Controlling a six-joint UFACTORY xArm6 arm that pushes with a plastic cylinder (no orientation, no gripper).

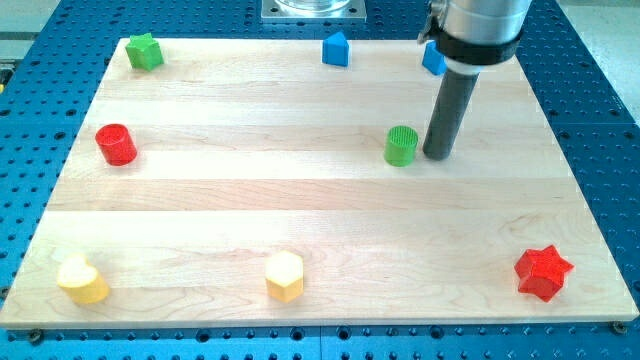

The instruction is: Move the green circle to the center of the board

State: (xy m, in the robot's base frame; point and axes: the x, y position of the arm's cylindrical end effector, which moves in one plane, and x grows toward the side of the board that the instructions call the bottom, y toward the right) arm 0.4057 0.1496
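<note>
1. Green circle block (401, 146) is standing upright on the pale wooden board (300, 200), right of the board's middle.
2. My tip (436, 156) is resting just beside its right edge; whether they are touching, I cannot tell. Being a bare dark rod, it is gripping nothing.
3. Sitting along the far edge are a green star (145, 51) and two blue blocks (336, 48), one (432, 60) partly hidden.
4. Lying nearer are a red cylinder (116, 144), a yellow heart (81, 280), a yellow hexagon (285, 275) and a red star (543, 272).
5. Surrounding the board is a blue perforated table (600, 120).

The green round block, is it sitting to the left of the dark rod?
Yes, the green round block stands just on the view's left of my tip, close beside it.
</note>
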